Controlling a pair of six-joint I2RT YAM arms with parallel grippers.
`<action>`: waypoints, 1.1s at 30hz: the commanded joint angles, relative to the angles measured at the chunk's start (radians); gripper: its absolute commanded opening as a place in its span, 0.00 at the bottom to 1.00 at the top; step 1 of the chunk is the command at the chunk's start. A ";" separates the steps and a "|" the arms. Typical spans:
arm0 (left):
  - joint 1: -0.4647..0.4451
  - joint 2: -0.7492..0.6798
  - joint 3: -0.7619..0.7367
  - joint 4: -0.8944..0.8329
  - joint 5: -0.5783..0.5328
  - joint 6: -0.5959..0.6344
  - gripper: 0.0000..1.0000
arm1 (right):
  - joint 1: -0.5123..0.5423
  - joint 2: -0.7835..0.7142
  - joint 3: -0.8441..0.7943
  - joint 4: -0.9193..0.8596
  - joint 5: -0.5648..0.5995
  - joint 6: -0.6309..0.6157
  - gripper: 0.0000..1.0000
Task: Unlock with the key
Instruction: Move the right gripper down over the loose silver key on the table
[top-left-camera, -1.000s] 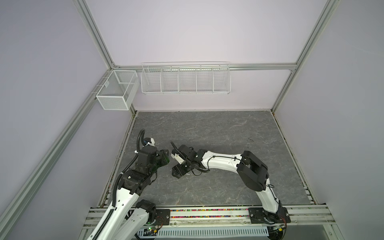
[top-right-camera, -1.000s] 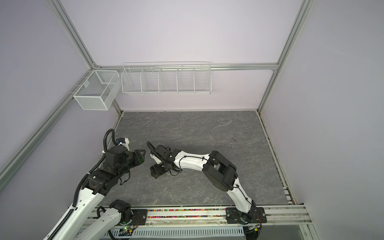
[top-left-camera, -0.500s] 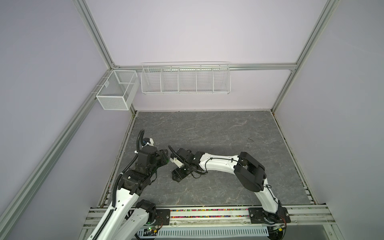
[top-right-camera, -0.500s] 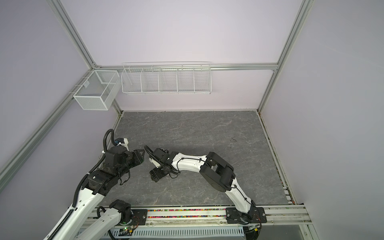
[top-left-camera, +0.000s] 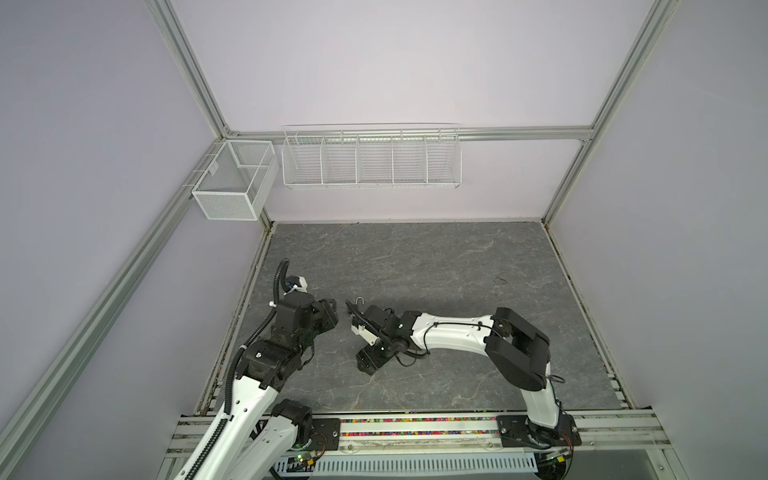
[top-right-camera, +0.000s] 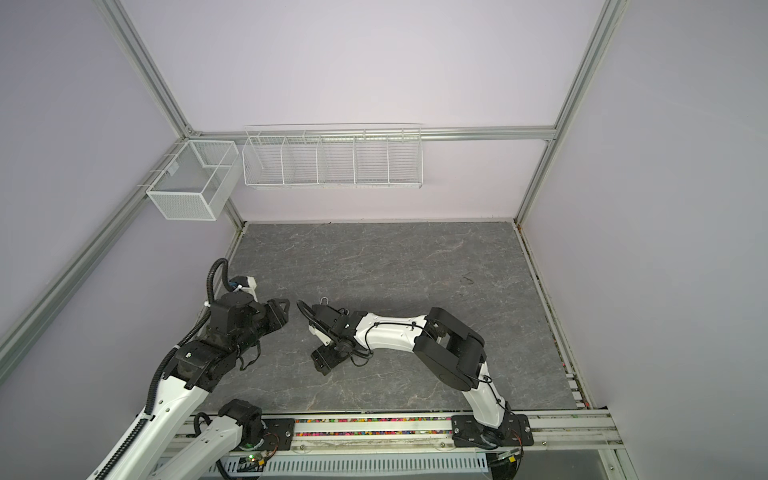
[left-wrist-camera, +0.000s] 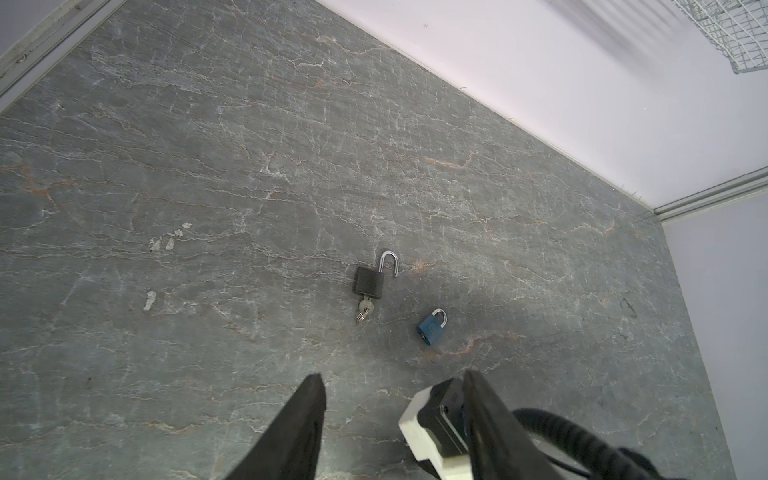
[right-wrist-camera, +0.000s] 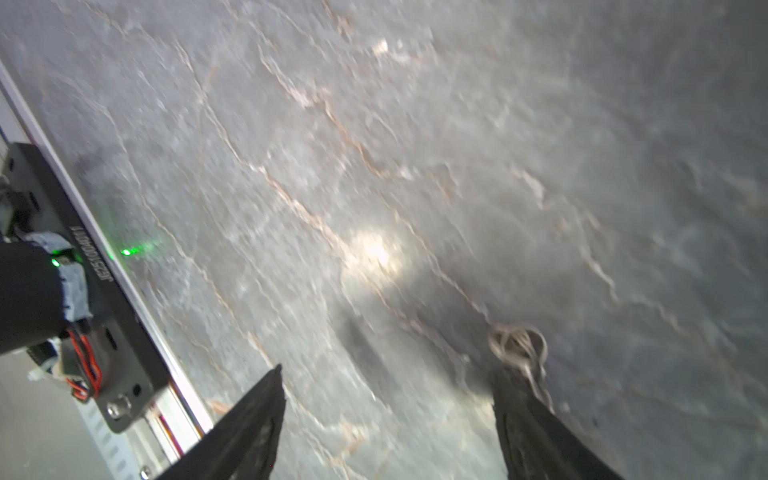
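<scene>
In the left wrist view a black padlock (left-wrist-camera: 369, 281) lies on the grey slate table (left-wrist-camera: 208, 166) with its shackle swung open and a key (left-wrist-camera: 365, 308) in its keyhole. A small blue padlock (left-wrist-camera: 431, 328) lies beside it, shackle closed. My left gripper (left-wrist-camera: 392, 374) hovers open and empty short of both. In the blurred right wrist view, my right gripper (right-wrist-camera: 388, 370) is open wide, and a key ring (right-wrist-camera: 517, 345) lies by one fingertip, outside the jaws. In both top views only a silver shackle (top-left-camera: 360, 300) (top-right-camera: 324, 300) shows behind the right wrist.
A wire rack (top-left-camera: 371, 158) hangs on the back wall and a mesh box (top-left-camera: 232, 187) on the left wall. The right arm's white wrist camera (left-wrist-camera: 428, 432) sits close to my left fingers. The front rail with the arm mounts (right-wrist-camera: 116, 332) borders the table near the right gripper.
The right arm has shifted a little, and its gripper has swung down toward the front of the table. The left arm has stayed still.
</scene>
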 joint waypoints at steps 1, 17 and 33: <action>0.004 -0.007 -0.012 -0.002 0.004 -0.012 0.54 | 0.000 -0.053 -0.068 -0.064 0.044 -0.002 0.80; 0.003 -0.004 0.000 0.002 -0.013 -0.002 0.54 | 0.007 -0.026 -0.034 -0.016 -0.030 0.035 0.81; 0.004 -0.028 0.000 -0.013 -0.046 0.005 0.54 | -0.035 0.017 -0.003 -0.023 0.033 0.039 0.81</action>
